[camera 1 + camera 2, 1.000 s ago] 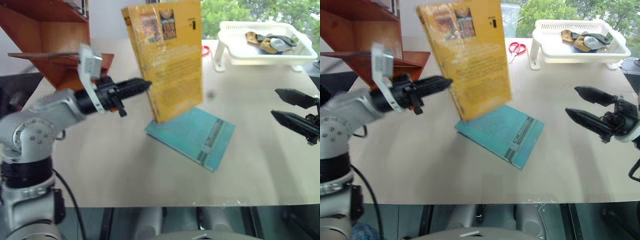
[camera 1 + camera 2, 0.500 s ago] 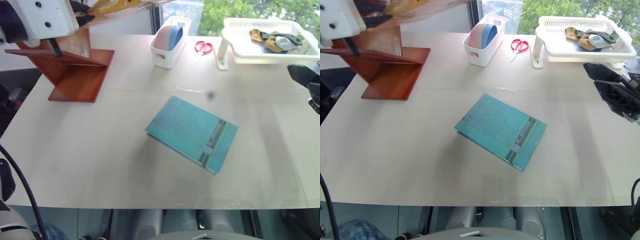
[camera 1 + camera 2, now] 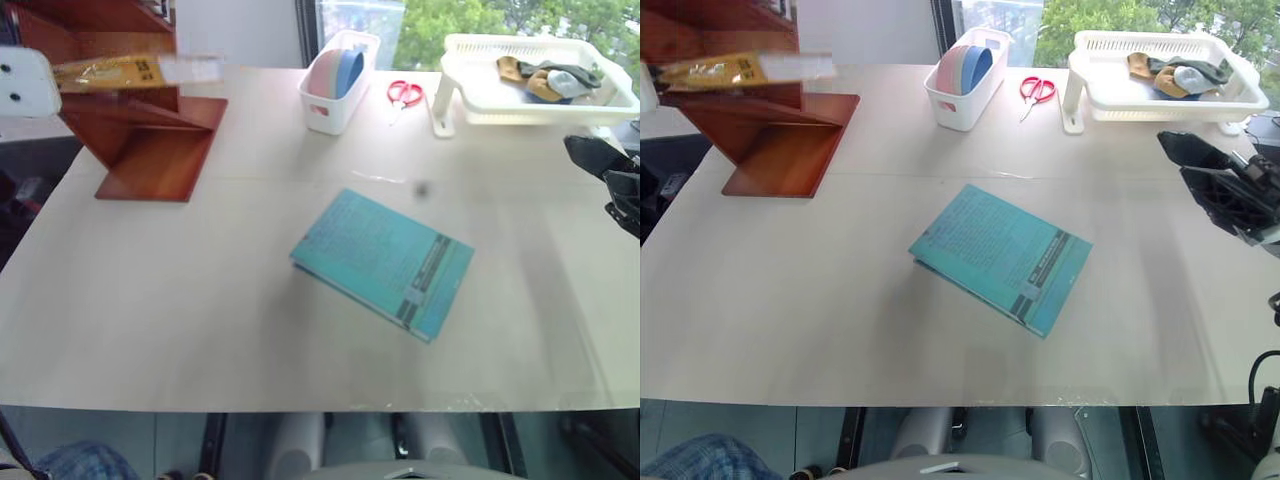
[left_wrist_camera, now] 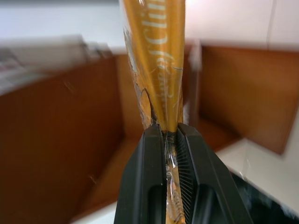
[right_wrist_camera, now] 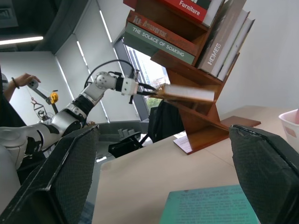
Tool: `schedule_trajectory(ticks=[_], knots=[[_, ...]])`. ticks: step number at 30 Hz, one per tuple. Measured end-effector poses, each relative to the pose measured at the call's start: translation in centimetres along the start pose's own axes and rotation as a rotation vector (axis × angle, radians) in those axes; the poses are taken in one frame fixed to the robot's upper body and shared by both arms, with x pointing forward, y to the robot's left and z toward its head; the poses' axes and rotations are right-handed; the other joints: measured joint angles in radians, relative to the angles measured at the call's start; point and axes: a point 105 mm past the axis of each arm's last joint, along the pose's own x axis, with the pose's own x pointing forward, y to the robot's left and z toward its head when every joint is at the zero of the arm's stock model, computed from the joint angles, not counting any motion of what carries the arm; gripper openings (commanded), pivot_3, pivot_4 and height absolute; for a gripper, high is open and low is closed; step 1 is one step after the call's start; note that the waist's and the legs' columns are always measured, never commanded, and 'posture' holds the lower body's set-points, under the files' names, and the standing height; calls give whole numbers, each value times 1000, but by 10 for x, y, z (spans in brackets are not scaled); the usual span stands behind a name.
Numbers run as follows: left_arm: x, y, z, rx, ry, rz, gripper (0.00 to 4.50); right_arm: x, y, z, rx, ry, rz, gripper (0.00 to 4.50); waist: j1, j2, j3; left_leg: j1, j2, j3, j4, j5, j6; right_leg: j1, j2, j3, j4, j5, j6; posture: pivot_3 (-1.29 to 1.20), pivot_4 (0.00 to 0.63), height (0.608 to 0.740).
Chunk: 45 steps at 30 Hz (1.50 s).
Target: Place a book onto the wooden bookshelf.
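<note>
The left gripper (image 4: 169, 133) is pinching the yellow-orange book (image 4: 156, 70) by its edge, its two black fingers (image 4: 148, 172) pressed tight against both covers, with the glossy wrapper bunching between them. Straight ahead of that gripper, the book is reaching in among the reddish-brown panels of the wooden bookshelf (image 3: 150, 140) — wood is showing on both sides of the spine and beyond it. From the head cameras the book (image 3: 735, 70) is lying nearly level at the height of a lower tier, its far end sticking out past the slanted side panel; whether it is resting on the tier cannot be told.

The right gripper (image 3: 1205, 180) is hanging well apart from the shelf, above the far side of the table (image 3: 200, 300) from it, its fingers (image 5: 60, 172) spread wide with nothing between them. Just ahead of and below it, the teal book (image 3: 385, 262) is lying flat on the tabletop. Beyond the right gripper, a white basket (image 3: 530, 85) of small items is sitting at the table's back edge, with red-handled scissors (image 3: 404, 94) and a smaller white bin (image 3: 335, 75) beside it — all untouched. Other books (image 5: 161, 39) are filling the shelf's upper tiers.
</note>
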Motion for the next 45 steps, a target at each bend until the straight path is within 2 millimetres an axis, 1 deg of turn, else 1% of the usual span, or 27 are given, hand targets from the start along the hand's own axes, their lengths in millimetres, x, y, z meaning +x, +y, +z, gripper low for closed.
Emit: schedule_trajectory(ticks=[3,7,11,13,15,16,20,24,26,27,28,29,30,31,32,33,34,35,36,37,38,39,40,42,43,45], knots=[[5,1,-11,-5,34,12,110,4,5,3,-4,-3,28,4500,1,0,0,-2,0,-1,3,0,0,-2,0,0,3,0,0,0,150,740],[12,-2,-15,-15,38,5,110,4,6,4,-3,-11,32,4500,-3,0,0,-2,0,0,4,0,0,-4,0,1,8,0,0,0,150,740],[16,-6,-21,-39,51,3,1764,4,7,5,-8,-11,32,4500,-10,0,0,-2,0,1,4,0,0,-5,0,2,9,0,0,0,150,740],[16,-5,-24,-29,70,0,2861,4,7,6,-10,-12,31,4500,-11,0,0,-3,0,1,4,0,0,-6,0,2,9,0,0,0,150,740],[16,-5,-25,-19,85,-10,3743,4,7,6,-11,-12,31,4500,-11,0,0,-3,0,1,4,0,0,-6,0,2,9,0,0,0,150,740],[16,-5,-26,-13,94,-11,4270,4,7,5,-11,-11,30,4500,-11,0,0,-3,0,1,4,0,0,-6,0,2,9,0,0,0,150,740],[15,-2,-28,1,111,0,4270,3,6,5,-15,-8,26,4500,-12,0,0,-4,0,1,5,0,0,-6,0,2,9,0,0,0,150,740],[8,8,-31,-28,116,69,4270,2,5,5,-23,-7,21,4500,-16,0,0,-4,0,1,5,0,0,-6,0,2,9,0,0,0,150,740],[1,18,-28,-148,45,156,4270,2,5,5,-23,-6,18,4500,-19,0,0,-4,1,1,5,0,0,-6,0,1,9,0,0,0,150,740],[-1,21,-23,-246,-33,200,4270,1,5,5,-24,-9,12,4500,-20,1,0,-4,2,1,5,0,0,-6,0,2,10,0,0,0,150,740],[-1,20,-21,-288,-67,208,4270,0,5,5,-22,-9,8,4500,-20,1,-1,-4,2,0,6,0,0,-6,-1,1,10,0,0,0,150,740],[2,18,-10,-414,-179,223,4270,-2,4,4,-16,-8,-6,4500,-19,1,-1,-4,3,0,6,0,0,-6,-1,1,11,0,0,0,150,740],[5,14,-1,-495,-251,210,4270,-4,4,2,-10,-5,-15,4500,-18,1,-1,-4,3,-1,7,0,0,-6,-1,0,12,0,0,0,150,740],[8,4,16,-603,-364,173,4270,-6,6,-2,-1,21,-29,4500,-19,2,-1,-5,4,-3,8,0,0,-6,-1,1,11,0,0,0,150,740],[12,-13,33,-704,-457,90,4270,-11,6,-9,12,54,-49,4500,-20,2,-1,-5,4,-5,9,0,0,-6,-1,1,12,0,0,0,150,740],[13,-22,41,-747,-489,42,4270,-13,6,-11,17,68,-60,4500,-23,2,-1,-5,4,-5,9,0,0,-6,-1,2,12,0,0,0,150,740],[13,-44,63,-854,-574,-58,4270,-19,6,-17,23,107,-93,4500,-25,2,-1,-6,4,-5,10,0,0,-6,-2,2,12,0,0,0,150,740],[14,-56,80,-934,-635,-127,4270,-24,6,-22,28,129,-118,4500,-26,2,-2,-6,4,-6,11,0,0,-6,-1,1,13,0,0,0,150,740],[13,-71,109,-1058,-742,-212,4270,-30,4,-28,24,159,-149,4500,-26,2,-1,-6,4,-6,13,0,0,-6,-1,1,14,0,0,0,150,740],[13,-74,114,-1075,-759,-232,4270,-32,4,-30,23,164,-157,4500,-26,2,-1,-5,4,-7,14,0,0,-6,0,1,17,0,0,0,150,740],[9,-86,127,-1121,-759,-271,4270,-36,3,-35,-6,205,-187,4500,-28,2,-2,-5,5,-6,15,0,0,-6,1,2,17,0,0,0,150,740],[8,-100,138,-1137,-748,-324,4270,-42,1,-41,-19,236,-221,4500,-28,2,-2,0,4,-6,15,0,0,-2,1,3,19,0,0,0,150,740],[9,-123,150,-1139,-686,-394,4270,-50,-1,-48,-40,275,-267,4500,-28,2,-2,3,4,-5,15,0,0,0,1,4,19,0,0,0,150,740],[13,-143,160,-1172,-646,-448,4270,-59,-2,-55,-60,300,-309,4500,-26,2,-2,11,4,-4,14,0,0,7,1,5,20,0,0,0,150,740],[15,-150,170,-1200,-650,-449,4270,-69,-2,-61,-84,320,-354,4500,-22,2,-2,13,4,-4,14,0,0,10,1,3,19,0,0,0,150,740],[19,-161,178,-1223,-642,-447,4270,-82,-3,-72,-112,355,-416,4500,-17,2,-2,14,5,-3,16,0,0,12,1,3,19,0,0,0,150,740]])
